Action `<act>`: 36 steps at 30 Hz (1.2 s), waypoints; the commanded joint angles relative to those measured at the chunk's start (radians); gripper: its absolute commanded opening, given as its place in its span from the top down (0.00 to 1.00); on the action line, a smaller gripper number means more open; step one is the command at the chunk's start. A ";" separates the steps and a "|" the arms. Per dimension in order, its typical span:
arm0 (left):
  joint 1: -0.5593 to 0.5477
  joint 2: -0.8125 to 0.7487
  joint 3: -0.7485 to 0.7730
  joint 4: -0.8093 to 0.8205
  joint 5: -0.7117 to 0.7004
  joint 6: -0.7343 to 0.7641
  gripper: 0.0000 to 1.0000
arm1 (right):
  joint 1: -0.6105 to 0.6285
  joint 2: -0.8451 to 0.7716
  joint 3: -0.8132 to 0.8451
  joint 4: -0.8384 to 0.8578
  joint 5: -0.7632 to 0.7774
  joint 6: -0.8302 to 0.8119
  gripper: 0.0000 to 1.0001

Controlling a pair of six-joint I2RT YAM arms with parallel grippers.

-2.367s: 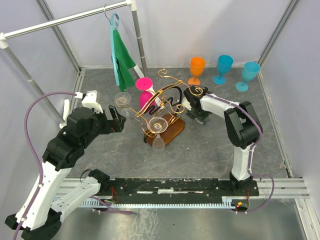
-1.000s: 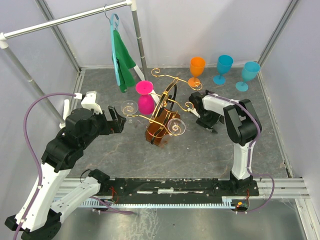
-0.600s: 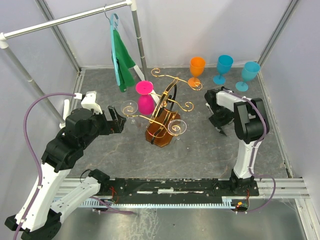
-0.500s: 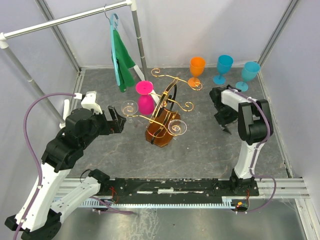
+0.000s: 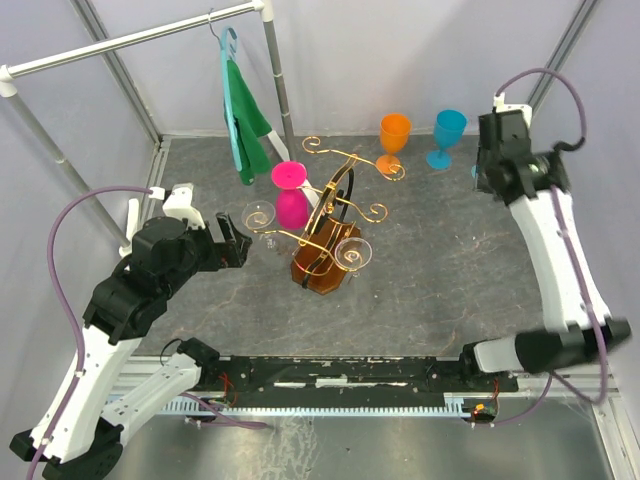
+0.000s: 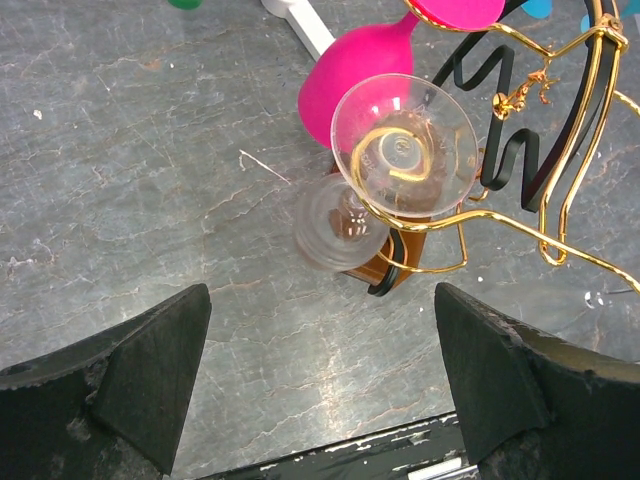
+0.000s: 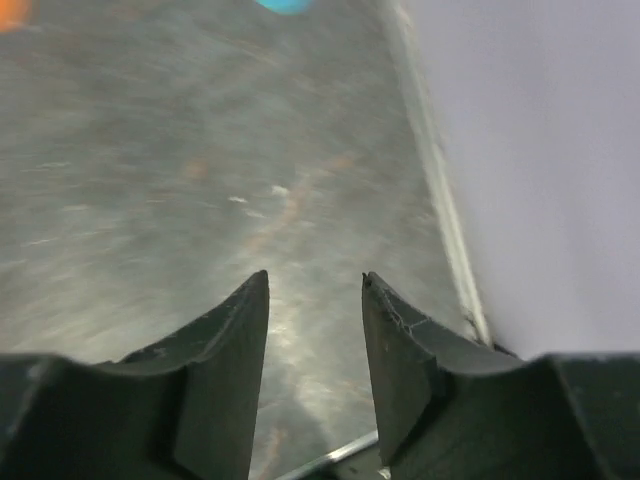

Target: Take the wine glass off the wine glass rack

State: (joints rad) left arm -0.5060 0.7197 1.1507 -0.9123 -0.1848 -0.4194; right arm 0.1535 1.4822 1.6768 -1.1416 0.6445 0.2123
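Observation:
The wine glass rack point(image 5: 330, 222) is gold curly wire with a black loop on an amber base, and it stands mid-table. A clear wine glass point(image 5: 258, 215) hangs upside down on its left arm, and another clear glass point(image 5: 352, 253) hangs at its front. My left gripper point(image 5: 238, 243) is wide open and empty, just left of the left glass. In the left wrist view that glass point(image 6: 400, 150) hangs on the gold wire point(image 6: 520, 232) ahead of the open gripper point(image 6: 320, 400). My right gripper point(image 7: 315, 295) is open and empty, high up near the right wall.
A pink glass point(image 5: 290, 195) hangs upside down at the back of the rack. An orange glass point(image 5: 394, 140) and a cyan glass point(image 5: 447, 135) stand at the back. A green cloth point(image 5: 243, 115) hangs from the white rail at the back left. My raised right arm point(image 5: 520, 165) hides another cyan glass.
My right arm has let go of the rack, pulled away to the right and swung up high by the right wall. The rack turned earlier and now stands still. My left arm has not moved.

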 commanded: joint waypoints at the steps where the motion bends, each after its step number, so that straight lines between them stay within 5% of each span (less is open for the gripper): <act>1: 0.001 0.004 0.014 0.016 -0.020 -0.048 0.01 | 0.069 -0.210 0.030 0.013 -0.457 0.159 0.55; 8: 0.001 -0.008 0.005 0.015 -0.030 -0.069 0.01 | 0.173 -0.406 -0.224 0.209 -1.120 0.351 0.58; 15: 0.001 -0.020 0.001 0.016 -0.035 -0.079 0.01 | 0.236 -0.452 -0.496 0.512 -1.349 0.584 0.53; 23: 0.001 -0.036 -0.004 0.009 -0.031 -0.085 0.01 | 0.288 -0.438 -0.585 0.717 -1.396 0.709 0.52; 36: 0.001 -0.040 -0.013 0.007 -0.039 -0.080 0.01 | 0.346 -0.411 -0.578 0.682 -1.382 0.670 0.53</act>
State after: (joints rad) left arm -0.5060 0.6846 1.1343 -0.9268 -0.2081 -0.4793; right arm 0.4778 1.0672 1.0817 -0.4824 -0.7143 0.8970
